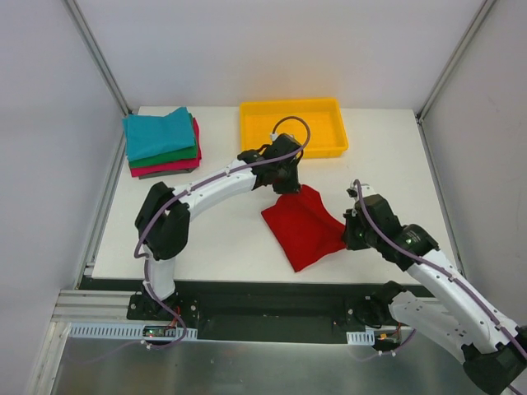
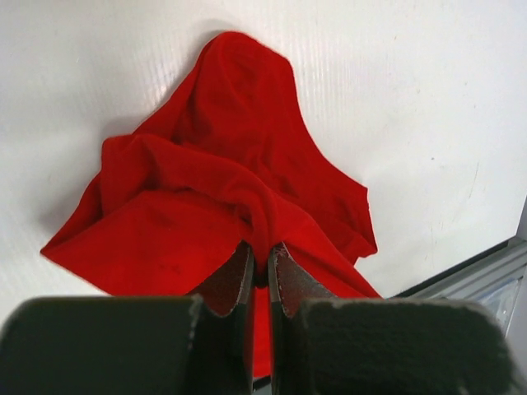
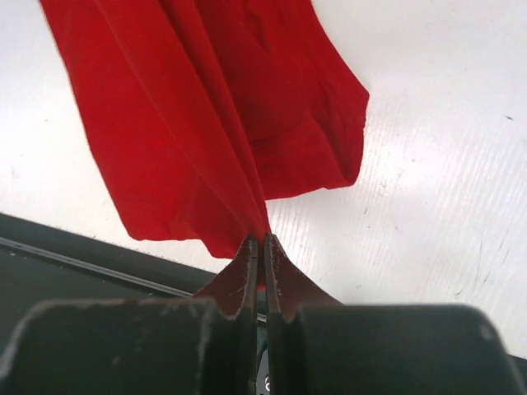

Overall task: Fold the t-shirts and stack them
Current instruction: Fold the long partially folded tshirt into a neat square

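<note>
Far left on the table (image 1: 222, 247) sits a neat pile of folded t-shirts (image 1: 162, 141) (teal on top, green under it, then pink-red, grey at the bottom). Next comes the left gripper (image 2: 260, 251). Its two fingers are squeezed almost together on a bunched fold of the red t-shirt (image 2: 206, 189). Only its own wrist camera shows this pinch, because from above the arm hides the fingers. Behind it is the yellow tray (image 1: 290, 104). The red t-shirt lies crumpled in the middle of the table, and it seems partly lifted. On the right, the right gripper (image 3: 262, 244) is pressed tight on the shirt's edge, near the table's front.
</note>
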Controlling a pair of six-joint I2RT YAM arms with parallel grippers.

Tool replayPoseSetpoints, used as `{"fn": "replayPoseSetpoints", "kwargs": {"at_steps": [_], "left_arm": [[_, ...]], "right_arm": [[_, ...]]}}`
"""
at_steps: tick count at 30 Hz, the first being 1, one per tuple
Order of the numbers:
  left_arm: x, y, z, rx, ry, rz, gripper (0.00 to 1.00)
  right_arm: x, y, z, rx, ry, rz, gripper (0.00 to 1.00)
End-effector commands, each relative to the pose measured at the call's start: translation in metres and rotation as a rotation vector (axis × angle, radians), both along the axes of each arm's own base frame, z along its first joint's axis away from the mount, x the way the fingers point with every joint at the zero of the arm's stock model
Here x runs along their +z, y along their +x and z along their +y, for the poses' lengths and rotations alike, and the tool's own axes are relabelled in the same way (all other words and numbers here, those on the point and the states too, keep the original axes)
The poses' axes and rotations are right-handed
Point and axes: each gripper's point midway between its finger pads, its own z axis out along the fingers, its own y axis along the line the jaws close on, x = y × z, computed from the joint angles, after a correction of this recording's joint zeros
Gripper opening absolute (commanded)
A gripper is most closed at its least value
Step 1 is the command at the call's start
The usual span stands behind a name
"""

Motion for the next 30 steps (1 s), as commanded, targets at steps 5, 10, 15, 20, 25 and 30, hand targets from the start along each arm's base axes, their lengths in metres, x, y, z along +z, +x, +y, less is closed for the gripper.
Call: {"fn": "replayPoseSetpoints", "kwargs": {"at_steps": [5, 10, 15, 20, 25, 30], "left_arm": [[-0.007, 0.050, -0.004, 0.044, 0.071, -0.109, 0.00], [-0.018, 0.063, -0.008, 0.082, 0.095, -0.114, 0.29], [0.002, 0.061, -0.006, 0.081, 0.080, -0.148, 0.98], [0.014, 0.025, -0.001, -0.014, 0.070, -0.143, 0.99], [0.001, -0.003, -0.024, -0.184, -0.016, -0.062, 0.99], [-0.031, 0.001, -0.037, -0.205, -0.007, -0.013, 0.99]], "right_arm": [[-0.035, -0.006, -0.036, -0.105, -0.139, 0.126, 0.05], [-0.029, 0.022, -0.044, -0.192, -0.156, 0.069, 0.25], [-0.018, 0.031, -0.062, -0.271, -0.238, 0.067, 0.64], [-0.010, 0.023, -0.032, -0.176, -0.048, 0.037, 0.96], [-0.004, 0.008, 0.035, 0.016, 0.325, 0.050, 0.96], [-0.013, 0.019, 0.070, 0.058, 0.498, 0.088, 0.96]]}}
